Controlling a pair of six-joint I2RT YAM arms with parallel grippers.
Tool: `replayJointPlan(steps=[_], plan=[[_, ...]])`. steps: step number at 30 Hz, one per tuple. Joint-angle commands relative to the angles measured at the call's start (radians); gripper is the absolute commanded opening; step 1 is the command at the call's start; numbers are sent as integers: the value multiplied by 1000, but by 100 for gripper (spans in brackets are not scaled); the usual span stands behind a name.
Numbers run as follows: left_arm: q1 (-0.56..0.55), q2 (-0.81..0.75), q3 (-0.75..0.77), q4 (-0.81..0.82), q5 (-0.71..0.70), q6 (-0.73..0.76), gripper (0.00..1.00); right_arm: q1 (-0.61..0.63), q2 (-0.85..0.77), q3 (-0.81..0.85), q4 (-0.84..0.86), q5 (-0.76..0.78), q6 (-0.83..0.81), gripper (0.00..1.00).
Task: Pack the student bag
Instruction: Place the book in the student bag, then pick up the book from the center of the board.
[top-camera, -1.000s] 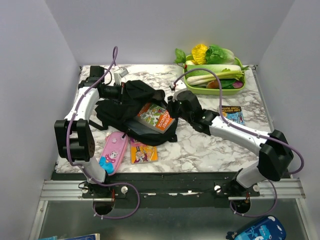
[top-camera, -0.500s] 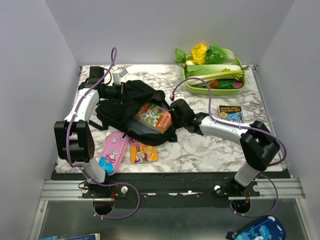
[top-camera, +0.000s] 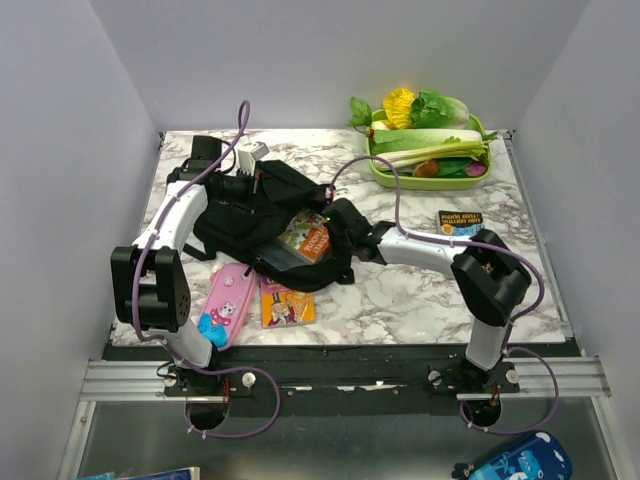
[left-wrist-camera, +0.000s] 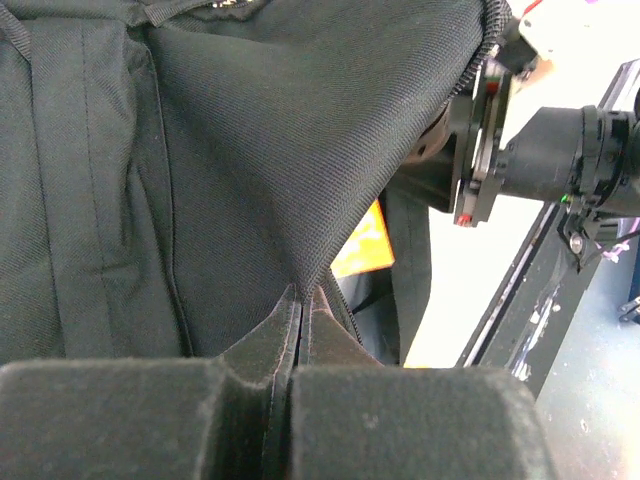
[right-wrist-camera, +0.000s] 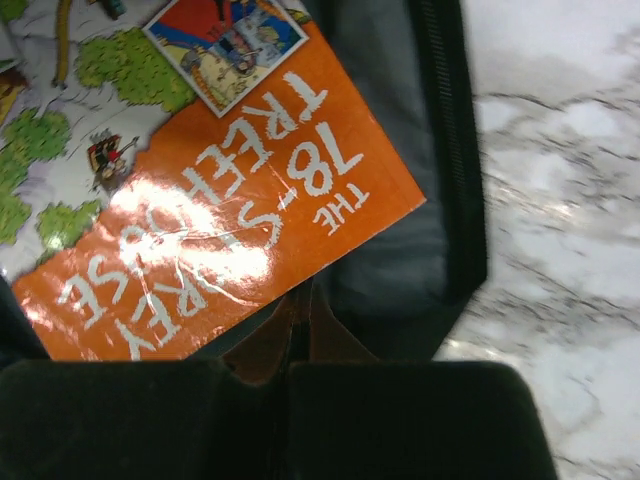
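The top view shows two arms and one student bag (top-camera: 232, 222). The bag lies open on the marble table (top-camera: 400, 290), left of the centre of the frame.

At the lower left of the table lies one pink pencil case (top-camera: 228, 305). Just beside it, on the right, lies one small yellow book (top-camera: 285, 303). Both are outside the bag, near its lower edge.

The left claw (left-wrist-camera: 300, 300) is at the upper rim of the bag. In the left wrist view its two fingers are pressed fully together, and a fold of the black fabric is pinched between them and pulled up.

Inside the opening of the bag, on the grey lining, lies one orange book (right-wrist-camera: 230, 200), tilted. The right claw (right-wrist-camera: 300, 320) is closed completely, and its tips are at the lower edge of this book. I cannot tell whether the cover is caught between them.

Further right on the table, well apart from the bag, lies one small dark book (top-camera: 462, 225). That makes three books in total: one in the bag and two on the table.

In the upper right corner stands one green tray (top-camera: 430, 184) with vegetables (top-camera: 430, 140) piled in it.
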Motion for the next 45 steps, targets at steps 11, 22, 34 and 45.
replayJointPlan(steps=[11,22,34,45], plan=[[-6,-48,-1,35,41,24,0,47,-52,111,119,22,-30,70],[-6,-55,-18,33,39,48,0,-219,-289,43,-346,274,81,100],[-6,-49,-16,21,61,65,0,-453,-65,63,-553,517,60,95],[-5,-57,-33,18,59,87,0,-562,58,75,-528,380,23,79]])
